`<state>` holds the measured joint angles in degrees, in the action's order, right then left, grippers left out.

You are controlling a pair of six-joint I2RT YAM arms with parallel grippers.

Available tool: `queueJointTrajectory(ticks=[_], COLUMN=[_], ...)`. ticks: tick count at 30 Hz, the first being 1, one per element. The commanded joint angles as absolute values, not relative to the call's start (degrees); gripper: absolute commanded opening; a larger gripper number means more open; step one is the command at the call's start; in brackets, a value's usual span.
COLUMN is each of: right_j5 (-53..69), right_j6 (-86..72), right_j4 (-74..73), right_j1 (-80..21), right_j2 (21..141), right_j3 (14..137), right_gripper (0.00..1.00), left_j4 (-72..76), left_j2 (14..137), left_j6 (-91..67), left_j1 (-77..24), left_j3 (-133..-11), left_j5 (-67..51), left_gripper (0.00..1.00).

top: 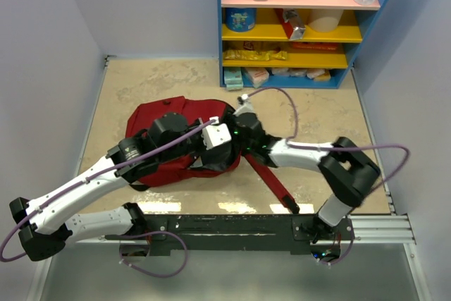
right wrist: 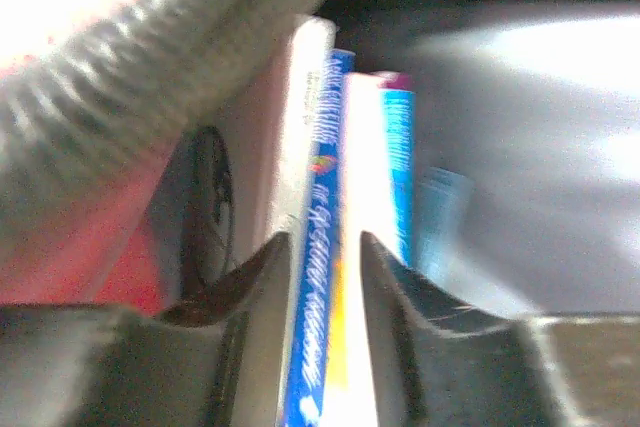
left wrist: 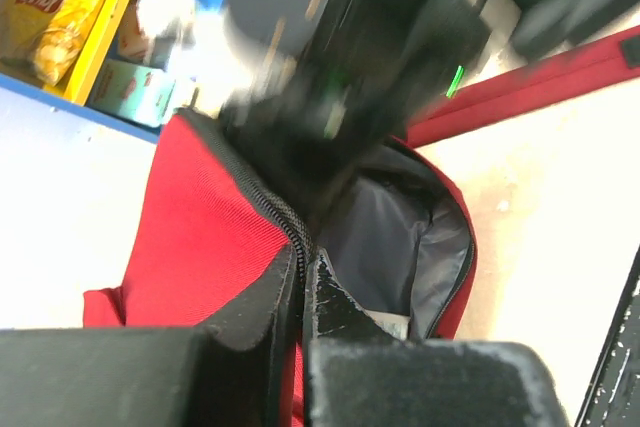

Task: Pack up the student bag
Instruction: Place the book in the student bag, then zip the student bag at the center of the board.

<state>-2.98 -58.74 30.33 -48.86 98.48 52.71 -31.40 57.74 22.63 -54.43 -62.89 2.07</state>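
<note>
The dark-red student bag (top: pixel 158 119) lies on the floor mid-left, its opening facing right and its long red strap (top: pixel 276 182) trailing toward the front. My left gripper (left wrist: pixel 303 253) is shut on the bag's zippered upper rim (left wrist: pixel 262 199) and holds the mouth open onto the grey lining (left wrist: pixel 385 237). My right gripper (right wrist: pixel 322 243) is inside the bag, partly open at a blue-spined book (right wrist: pixel 318 327). A white book (right wrist: pixel 300 107) and another blue one (right wrist: pixel 397 162) stand beside it. In the top view the right fingers are hidden in the bag.
A blue shelf unit (top: pixel 303 26) stands at the back with snack packs, a blue tub and two bottles on top. Pale walls close in the left and right sides. A black rail (top: pixel 232 227) runs along the front edge.
</note>
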Motion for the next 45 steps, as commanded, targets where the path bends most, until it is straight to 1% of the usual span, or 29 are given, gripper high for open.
queueJointTrajectory(ticks=[1,2,3,5,6,8,9,11,13,14,15,17,18,19,21,22,23,25,28,31,32,34,35,38,40,44,45], right_j5=[-6.05,-6.5,-6.59,-7.2,-7.38,-6.77,-6.07,-3.62,-0.72,-0.09,3.39,5.7,7.28,7.38,6.34,4.33,4.13,4.31,3.69,3.6,3.86,4.22,4.13,4.13,4.3,5.18,5.27], right_j6=[-58.02,-57.31,-56.35,-52.4,-50.9,-45.46,-43.79,-40.0,-37.89,-37.01,-36.48,-36.04,-36.64,-37.0,-37.35,-37.53,-37.88,-39.02,-39.64,-40.78,-41.04,-41.75,-41.75,-41.66,-41.4,-40.87,-40.96], right_j4=[29.23,26.66,24.98,20.15,18.04,12.5,9.87,8.01,4.4,3.52,1.43,0.62,0.18,0.18,-2.71,-3.16,-3.6,-2.82,-0.71,2.01,2.98,5.09,5.27,6.32,7.9,8.7,9.48], right_j1=[-41.58,-39.4,-38.42,-36.84,-36.48,-36.3,-36.3,-36.3,-36.47,-36.39,-36.65,-37.78,-38.49,-41.02,-45.07,-49.87,-51.66,-55.78,-59.14,-60.81,-61.08,-61.78,-62.05,-62.4,-62.4,-62.58,-62.49], right_j2=[82.55,80.44,76.07,72.18,69.03,65.93,64.79,61.71,59.25,58.11,56.88,52.5,51.43,50.72,51.41,52.29,55.08,57.82,62.74,66.35,67.14,69.34,70.13,72.42,74.17,77.86,78.39], right_j3=[43.0,42.2,41.58,41.04,42.09,43.24,44.03,44.56,45.0,44.91,44.22,42.81,41.76,41.66,42.71,43.24,43.85,45.26,46.49,47.11,47.11,47.02,47.2,47.37,47.55,49.22,49.04], right_gripper=[0.48,0.59,0.64,0.72,0.76,0.79,0.79,0.79,0.75,0.7,0.67,0.61,0.58,0.55,0.53,0.53,0.53,0.53,0.54,0.54,0.54,0.53,0.53,0.52,0.52,0.51,0.51], left_j4=[-27.77,-27.6,-27.25,-27.51,-27.6,-28.99,-29.79,-32.24,-33.83,-35.58,-36.2,-37.26,-37.79,-38.58,-40.51,-41.65,-43.57,-44.56,-43.68,-41.41,-40.61,-37.12,-36.13,-32.0,-30.94,-31.37,-31.55], left_j2=[57.83,57.66,57.74,58.35,58.71,59.93,60.38,61.78,62.14,61.7,61.18,58.64,57.67,56.7,53.89,53.18,51.69,49.76,45.8,42.99,42.63,41.06,40.7,39.64,40.25,42.01,41.92], left_j6=[21.36,20.84,20.57,19.26,18.64,18.02,18.02,18.19,19.24,21.25,22.49,27.13,29.25,31.36,36.11,37.78,40.14,41.65,43.24,44.91,45.09,44.48,44.3,43.16,42.54,41.92,41.84], left_j1=[-54.58,-54.67,-54.67,-54.49,-54.49,-54.14,-54.05,-52.74,-50.47,-49.41,-46.78,-43.52,-40.46,-39.21,-36.66,-36.48,-36.39,-36.39,-36.39,-36.39,-36.39,-36.39,-36.39,-36.39,-36.39,-36.39,-36.3], left_j3=[-63.89,-63.9,-63.81,-64.51,-65.12,-67.84,-70.29,-72.5,-73.39,-73.13,-71.21,-67.78,-64.2,-62.59,-58.39,-57.23,-56.17,-52.75,-47.82,-43.52,-42.46,-39.21,-38.16,-34.55,-33.31,-32.52,-32.0], left_j5=[-1.41,-1.41,-1.41,-1.49,-1.41,-1.32,-1.49,-2.19,-5.35,-7.88,-9.04,-12.28,-13.44,-14.4,-16.78,-17.48,-18.36,-19.24,-19.6,-17.15,-15.57,-13.55,-12.14,-9.33,-9.49,-10.19,-10.28], left_gripper=[0.18,0.28,0.5,0.59,0.74,0.94,1.0,1.0,1.0,1.0,1.0,1.0,1.0,1.0,0.98,0.97,0.94,0.93,0.9,0.77,0.67,0.55,0.46,0.39,0.37,0.29,0.29])
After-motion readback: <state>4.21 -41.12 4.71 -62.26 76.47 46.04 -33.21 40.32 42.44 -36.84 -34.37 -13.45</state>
